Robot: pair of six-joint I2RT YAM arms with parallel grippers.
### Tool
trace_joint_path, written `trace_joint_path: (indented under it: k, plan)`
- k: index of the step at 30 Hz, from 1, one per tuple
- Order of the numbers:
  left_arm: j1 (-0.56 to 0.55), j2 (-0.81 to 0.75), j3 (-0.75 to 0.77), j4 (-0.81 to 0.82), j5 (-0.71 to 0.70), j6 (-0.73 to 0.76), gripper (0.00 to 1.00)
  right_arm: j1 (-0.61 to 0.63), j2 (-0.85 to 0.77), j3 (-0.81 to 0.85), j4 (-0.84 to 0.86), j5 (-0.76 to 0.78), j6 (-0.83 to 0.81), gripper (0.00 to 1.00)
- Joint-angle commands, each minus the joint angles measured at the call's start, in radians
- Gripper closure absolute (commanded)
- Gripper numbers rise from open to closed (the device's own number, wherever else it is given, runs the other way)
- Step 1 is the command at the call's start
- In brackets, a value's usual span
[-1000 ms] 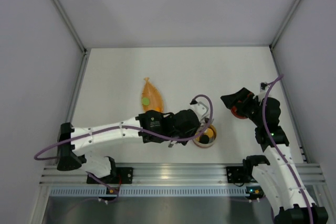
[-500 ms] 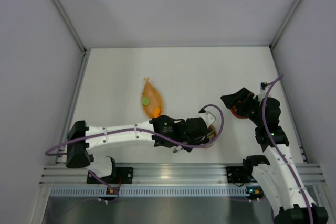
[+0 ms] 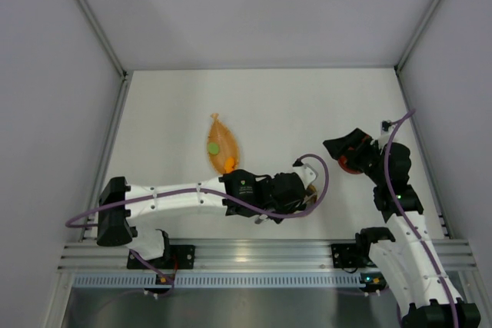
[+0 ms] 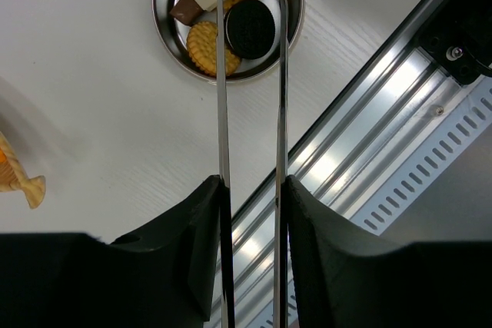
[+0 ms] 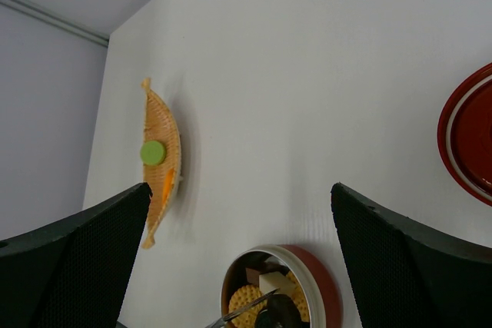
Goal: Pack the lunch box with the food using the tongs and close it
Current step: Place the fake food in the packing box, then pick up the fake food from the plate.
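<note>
The left tool [image 4: 250,217] is pinching the tongs [image 4: 223,113], whose tips are reaching over the lunch box [image 4: 164,32] and food [image 4: 203,42]; the right tool [image 5: 240,190] is hovering spread wide and empty near the lid [image 5: 470,134]. The left arm [image 3: 177,193] is now reaching farther right than a second ago, covering the lunch box, which is sitting near the front rail [image 4: 369,151] of the counter [image 4: 92,97], with open room beyond.

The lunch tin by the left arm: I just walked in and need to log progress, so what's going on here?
The left gripper is clamped on the tongs, whose tips reach over the open lunch box. Inside already lie biscuits and a dark cookie. The right gripper hangs open near the red lid, which lies apart from the box. A woven basket holding a green piece sits farther off.
</note>
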Motion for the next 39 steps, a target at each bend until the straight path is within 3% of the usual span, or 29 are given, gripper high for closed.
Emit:
trace_joint_path:
  k: [1, 15, 23, 26, 27, 33, 39]
  plan:
    - [-0.006, -0.006, 0.045, 0.049, -0.009, 0.008, 0.58, -0.009, -0.015, 0.028, 0.016, 0.011, -0.018, 0.00]
    - [-0.006, -0.025, 0.051, 0.041, -0.032, 0.016, 0.51, -0.009, -0.013, 0.026, 0.017, 0.010, -0.017, 0.01]
    - [0.011, -0.141, 0.079, -0.074, -0.245, -0.025, 0.49, -0.009, -0.013, 0.025, 0.020, 0.011, -0.017, 0.01]
    - [0.121, -0.205, 0.067, -0.138, -0.258, -0.065, 0.49, -0.009, -0.010, 0.025, 0.022, 0.007, -0.014, 0.00]
    - [0.207, -0.244, 0.056, -0.166, -0.246, -0.070, 0.48, -0.011, -0.011, 0.025, 0.022, 0.007, -0.012, 0.00]
    - [0.479, -0.359, -0.077, -0.189, -0.121, -0.053, 0.48, -0.009, -0.010, 0.028, 0.025, 0.005, -0.012, 0.00]
    - [0.537, -0.379, -0.204, -0.159, -0.061, -0.058, 0.47, -0.009, -0.008, 0.031, 0.028, 0.002, -0.008, 0.01]
